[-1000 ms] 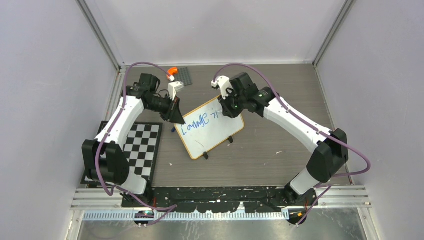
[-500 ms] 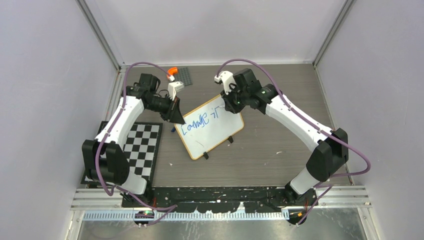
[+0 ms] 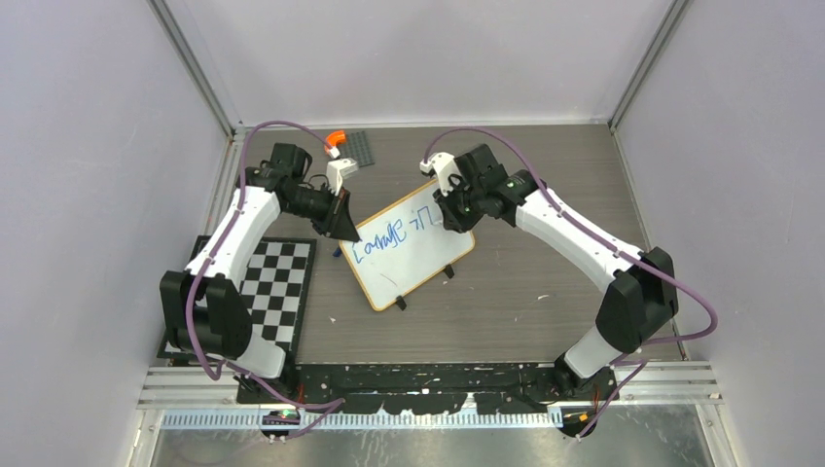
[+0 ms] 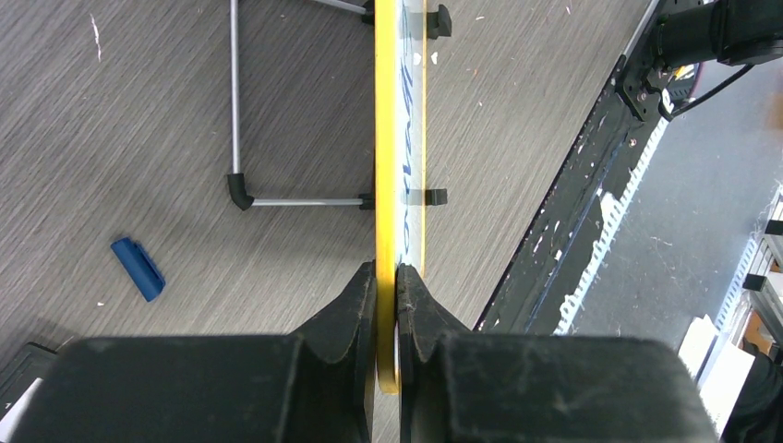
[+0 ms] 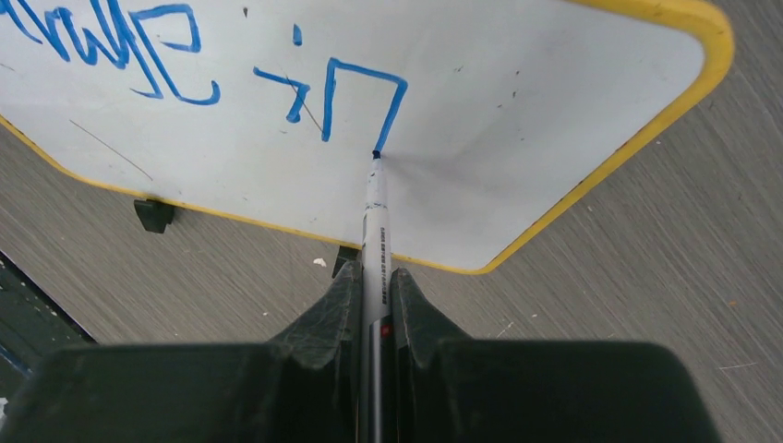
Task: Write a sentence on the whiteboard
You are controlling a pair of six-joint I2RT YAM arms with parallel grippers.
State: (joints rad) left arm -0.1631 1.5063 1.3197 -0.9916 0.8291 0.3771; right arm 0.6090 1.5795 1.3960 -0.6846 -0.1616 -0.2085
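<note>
My left tool (image 4: 386, 273) pinching the whiteboard (image 3: 418, 258) rim edge-on, my right tool (image 5: 374, 277) clamped on a marker (image 5: 376, 208) — tip touching the blue sentence (image 5: 365, 70), board propped on the counter (image 3: 545, 282)

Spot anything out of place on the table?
A small blue piece, possibly a marker cap, lies loose on the table behind the whiteboard, beside its wire stand. Nothing else stands out.
</note>
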